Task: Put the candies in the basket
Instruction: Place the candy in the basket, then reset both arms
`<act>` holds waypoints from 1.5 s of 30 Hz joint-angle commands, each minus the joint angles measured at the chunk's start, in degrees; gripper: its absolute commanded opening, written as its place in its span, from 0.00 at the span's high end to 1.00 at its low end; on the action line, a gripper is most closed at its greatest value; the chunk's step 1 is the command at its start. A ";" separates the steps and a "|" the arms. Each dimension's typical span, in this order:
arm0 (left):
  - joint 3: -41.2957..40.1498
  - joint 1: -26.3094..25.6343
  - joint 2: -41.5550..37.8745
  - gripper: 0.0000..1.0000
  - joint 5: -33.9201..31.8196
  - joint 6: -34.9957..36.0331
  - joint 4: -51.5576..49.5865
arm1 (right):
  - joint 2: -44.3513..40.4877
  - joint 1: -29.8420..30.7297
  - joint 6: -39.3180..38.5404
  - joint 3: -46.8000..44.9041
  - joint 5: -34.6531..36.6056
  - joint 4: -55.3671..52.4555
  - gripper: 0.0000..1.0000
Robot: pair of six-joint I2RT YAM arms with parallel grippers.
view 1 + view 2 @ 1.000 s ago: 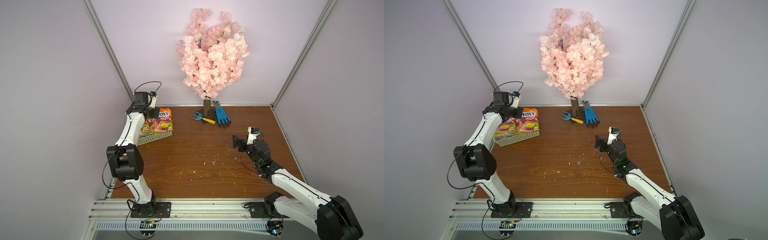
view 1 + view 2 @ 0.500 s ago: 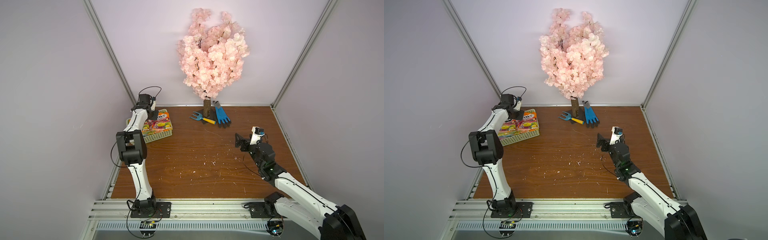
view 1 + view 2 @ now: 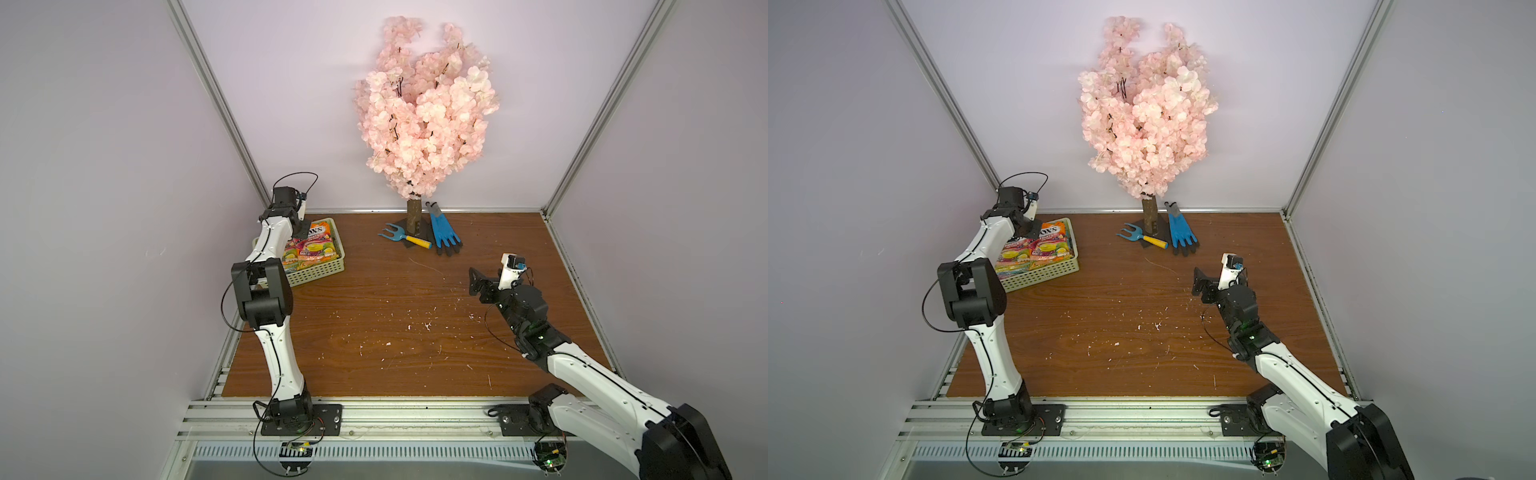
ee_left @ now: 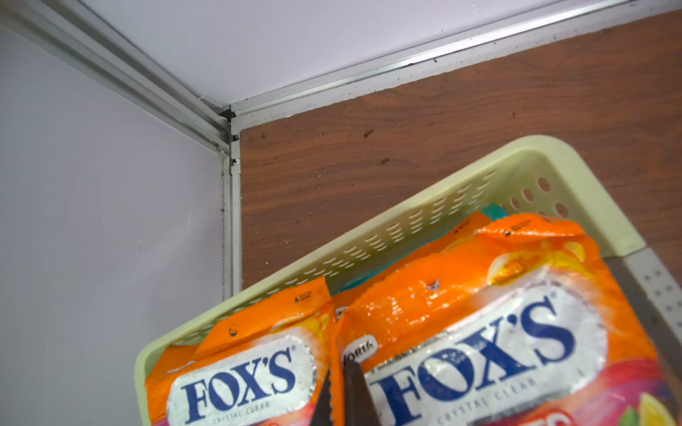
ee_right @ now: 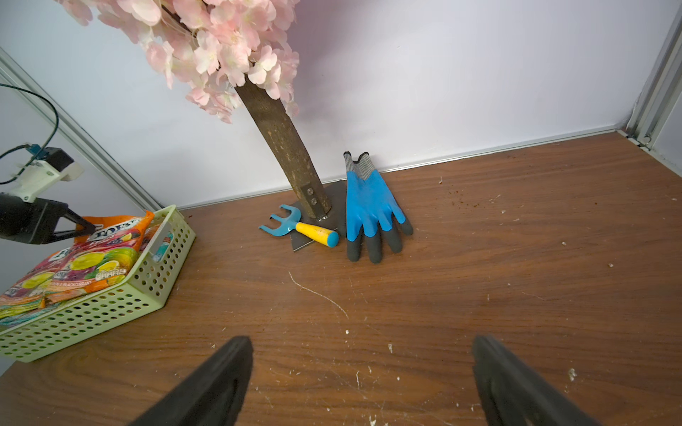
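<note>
Since a second ago the left arm (image 3: 266,291) has folded its elbow in toward the basket (image 3: 320,272) and lowered its load. The orange bag (image 4: 498,332), which stood upright above the basket's far end, now lies flat on the candies (image 3: 1038,249) piled inside. The right arm (image 3: 582,374) has barely shifted.

No bag shows anywhere outside the basket, so I judge this to be the last placement. What remains is letting go and backing out.

The left pincer (image 4: 337,383) sits low over the basket's far end with its jaws all but together. The orange bag's side edge runs into the slim gap between them, and I cannot tell whether it is pinched or already free. The right pincer (image 5: 363,345) hovers with jaws spread wide and empty, well apart from the basket.

The left wall (image 4: 110,221) runs just beside the basket, so there is little room to swing that way. A strip of bare surface (image 3: 395,332) separates the basket's far rim from the back wall (image 4: 295,37). In the right wrist view the pile rises above the rim, so a dragged bag could slide over it. The surface on the basket's open side is clear. The blossom tree (image 3: 424,124), blue glove (image 3: 444,237) and hand fork (image 3: 401,237) lie well apart from the basket.
</note>
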 commanded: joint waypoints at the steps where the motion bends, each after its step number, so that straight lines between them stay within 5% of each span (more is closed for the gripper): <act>1: 1.69 0.81 0.71 0.72 -1.65 0.78 1.10 | 0.10 0.08 -1.07 0.79 0.90 2.11 0.01; 3: 1.71 0.85 -0.03 0.57 -1.57 0.25 1.23 | 0.79 0.13 -1.13 0.69 1.23 2.56 0.01; 7: 0.37 0.85 -4.05 0.43 1.59 -3.13 1.71 | 3.35 0.10 -1.96 1.54 3.85 2.22 0.01; 12: -12.02 0.81 -15.87 0.19 9.83 -8.19 9.38 | 6.20 -0.01 -4.06 4.59 7.86 -1.20 0.01; 14: -17.81 0.83 -20.65 0.00 12.83 -8.61 12.55 | 6.73 -0.05 -5.12 5.39 9.22 -1.59 0.01; 18: -32.66 0.85 -30.98 0.00 22.27 -7.96 22.06 | 7.35 -0.22 -10.31 5.55 13.44 0.58 0.01; 22: -51.14 0.76 -42.38 0.00 28.92 -13.09 42.61 | 6.31 -0.60 -13.28 3.60 17.76 4.34 0.01; 33: -87.20 -0.89 -57.60 0.00 23.85 -13.64 78.12 | 8.60 -6.27 -29.47 -5.86 22.99 19.49 0.01; 38: -92.21 -2.33 -53.48 0.00 18.44 -11.66 83.73 | 11.01 -11.85 -24.16 -8.60 22.42 20.41 0.01; 45: -90.13 -2.97 -47.48 0.00 17.75 -12.81 87.75 | 14.14 -15.40 -27.41 -14.05 13.51 30.85 0.01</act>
